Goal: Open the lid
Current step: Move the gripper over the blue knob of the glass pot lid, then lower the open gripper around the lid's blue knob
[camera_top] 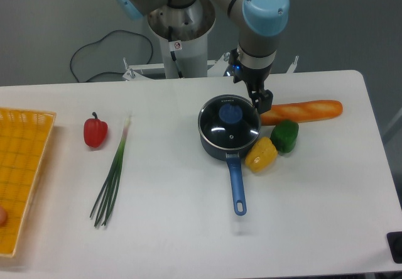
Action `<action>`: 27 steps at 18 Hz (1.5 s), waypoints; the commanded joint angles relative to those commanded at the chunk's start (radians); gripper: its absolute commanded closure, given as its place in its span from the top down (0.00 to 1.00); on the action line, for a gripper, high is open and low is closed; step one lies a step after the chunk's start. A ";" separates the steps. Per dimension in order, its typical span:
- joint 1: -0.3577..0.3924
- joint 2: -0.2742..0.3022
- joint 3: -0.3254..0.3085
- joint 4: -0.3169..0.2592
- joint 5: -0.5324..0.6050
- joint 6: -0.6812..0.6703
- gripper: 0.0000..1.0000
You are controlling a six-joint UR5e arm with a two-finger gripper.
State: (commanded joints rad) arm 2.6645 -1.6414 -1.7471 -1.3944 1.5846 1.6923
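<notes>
The lid [229, 125], a round glass disc with a thin metal rim and a blue knob [230, 112] in its middle, lies flat on the dark saucepan [221, 148] near the table's centre. The pan's long blue handle [237, 186] points toward the front edge. My gripper [260, 101] hangs above the lid's far-right rim, to the right of the knob and apart from it. Its fingertips are wide apart with nothing between them.
A baguette [303, 110] lies right of the pan, with a green pepper [286, 135] and a yellow pepper [261, 154] against the pan's right side. A red pepper [95, 131] and green onions [113, 175] lie to the left. A yellow basket [19, 166] sits at the left edge.
</notes>
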 joint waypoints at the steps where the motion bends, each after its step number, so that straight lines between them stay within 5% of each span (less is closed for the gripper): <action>1: -0.002 0.003 -0.008 0.000 -0.003 -0.031 1.00; 12: -0.014 0.038 -0.075 0.006 -0.008 -0.308 1.00; 21: -0.049 -0.006 -0.074 0.020 -0.074 -0.638 1.00; 27: -0.075 -0.049 -0.078 0.117 -0.071 -0.706 1.00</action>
State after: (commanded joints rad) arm 2.5894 -1.6904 -1.8254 -1.2778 1.5140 0.9864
